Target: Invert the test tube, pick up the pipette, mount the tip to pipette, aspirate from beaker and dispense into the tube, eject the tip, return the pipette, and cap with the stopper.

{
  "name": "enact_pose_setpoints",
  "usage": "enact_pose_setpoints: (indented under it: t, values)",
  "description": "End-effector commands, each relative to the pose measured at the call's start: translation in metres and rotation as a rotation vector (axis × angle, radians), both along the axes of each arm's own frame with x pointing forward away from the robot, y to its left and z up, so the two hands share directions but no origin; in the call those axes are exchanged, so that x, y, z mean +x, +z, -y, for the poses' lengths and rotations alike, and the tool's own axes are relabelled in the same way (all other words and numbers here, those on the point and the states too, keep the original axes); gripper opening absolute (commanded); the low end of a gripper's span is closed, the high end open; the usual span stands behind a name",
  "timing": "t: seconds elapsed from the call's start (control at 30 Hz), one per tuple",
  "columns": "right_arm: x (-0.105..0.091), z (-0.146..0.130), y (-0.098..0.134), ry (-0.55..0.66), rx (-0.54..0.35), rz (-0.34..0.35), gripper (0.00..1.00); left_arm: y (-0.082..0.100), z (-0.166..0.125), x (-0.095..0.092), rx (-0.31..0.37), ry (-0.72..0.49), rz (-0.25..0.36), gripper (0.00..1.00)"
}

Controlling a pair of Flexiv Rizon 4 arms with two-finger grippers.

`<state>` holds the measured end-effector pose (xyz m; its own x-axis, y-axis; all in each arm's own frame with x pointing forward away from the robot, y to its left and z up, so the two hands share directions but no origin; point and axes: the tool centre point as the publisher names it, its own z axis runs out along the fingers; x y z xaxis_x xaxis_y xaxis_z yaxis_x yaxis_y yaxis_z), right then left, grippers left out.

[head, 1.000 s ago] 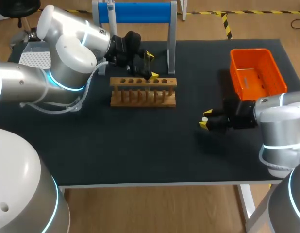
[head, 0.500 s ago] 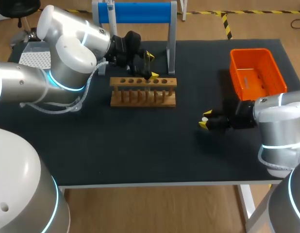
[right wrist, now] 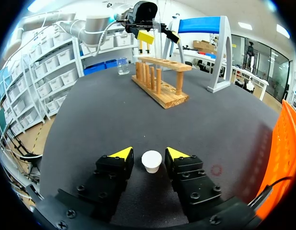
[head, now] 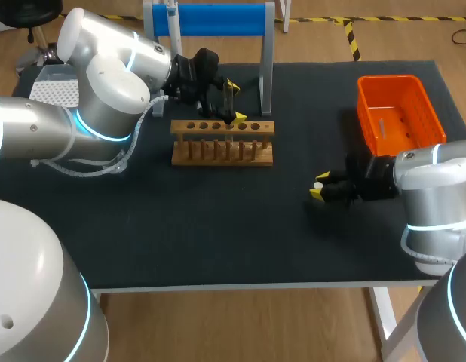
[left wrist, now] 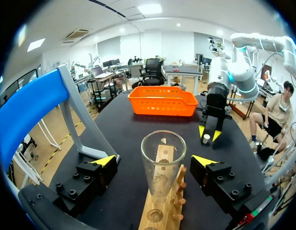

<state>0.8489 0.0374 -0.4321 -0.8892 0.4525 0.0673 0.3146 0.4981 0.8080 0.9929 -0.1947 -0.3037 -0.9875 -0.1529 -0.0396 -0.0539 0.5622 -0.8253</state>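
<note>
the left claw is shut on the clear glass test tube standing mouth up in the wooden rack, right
Not quite. The left claw is open, not shut. In the left wrist view its yellow-tipped fingers stand apart from the clear glass test tube, with a gap on each side. The rest holds: the tube stands mouth up in the wooden rack.

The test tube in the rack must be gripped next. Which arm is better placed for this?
Left. The left gripper is open with the test tube standing between its fingers, over the rack. The right gripper is far off, at the stopper.
</note>
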Motion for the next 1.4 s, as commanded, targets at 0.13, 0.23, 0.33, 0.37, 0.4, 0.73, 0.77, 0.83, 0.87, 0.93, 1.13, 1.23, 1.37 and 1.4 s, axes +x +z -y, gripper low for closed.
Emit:
enact_pose_setpoints:
  t: [0.13, 0.23, 0.33, 0.37, 0.4, 0.73, 0.77, 0.83, 0.87, 0.93, 1.13, 1.23, 1.37, 1.4]
  values:
    - [-0.001, 0.001, 0.001, -0.002, -0.005, -0.002, 0.40, 0.001, 0.000, 0.001, 0.004, -0.003, -0.004, 1.00]
    - [0.000, 0.001, 0.000, -0.003, -0.009, 0.000, 0.40, 0.001, 0.000, 0.001, 0.004, -0.003, -0.004, 1.00]
    - [0.000, 0.001, 0.000, -0.004, -0.012, 0.000, 0.37, 0.001, 0.000, 0.001, 0.004, -0.003, -0.004, 1.00]
    - [0.000, 0.001, 0.000, -0.005, -0.014, 0.000, 0.36, 0.001, 0.000, 0.001, 0.004, -0.003, -0.004, 1.00]
    - [0.000, 0.001, 0.000, -0.005, -0.015, 0.000, 0.36, 0.001, 0.000, 0.001, 0.004, -0.003, -0.004, 1.00]
    - [0.000, 0.002, 0.000, -0.007, -0.025, -0.003, 0.12, 0.001, 0.000, 0.001, 0.004, -0.003, -0.004, 1.00]
    - [0.000, 0.002, -0.001, -0.007, -0.027, -0.003, 0.03, 0.001, 0.000, 0.001, 0.004, -0.003, -0.004, 1.00]
    - [0.000, 0.002, -0.001, -0.005, -0.027, -0.005, 0.00, 0.001, 0.000, 0.001, 0.004, -0.003, -0.004, 1.00]
    - [0.000, 0.002, -0.001, -0.004, -0.028, -0.006, 0.00, 0.001, 0.000, 0.001, 0.004, -0.003, -0.004, 1.00]
    - [0.000, 0.002, -0.001, -0.003, -0.028, -0.007, 0.00, 0.001, 0.000, 0.001, 0.004, -0.003, -0.004, 1.00]
    - [0.001, 0.003, 0.001, -0.009, -0.025, -0.010, 0.00, 0.001, 0.000, 0.001, 0.004, -0.003, -0.004, 1.00]
    - [0.002, 0.004, 0.005, -0.012, -0.030, -0.007, 0.00, 0.001, 0.000, 0.001, 0.004, -0.003, -0.004, 1.00]
    - [0.003, 0.003, 0.014, 0.012, -0.049, 0.012, 0.00, 0.001, 0.000, 0.001, 0.004, -0.003, -0.004, 1.00]
    - [0.004, 0.003, 0.017, 0.020, -0.053, 0.020, 0.00, 0.001, 0.000, 0.001, 0.004, -0.003, -0.004, 1.00]
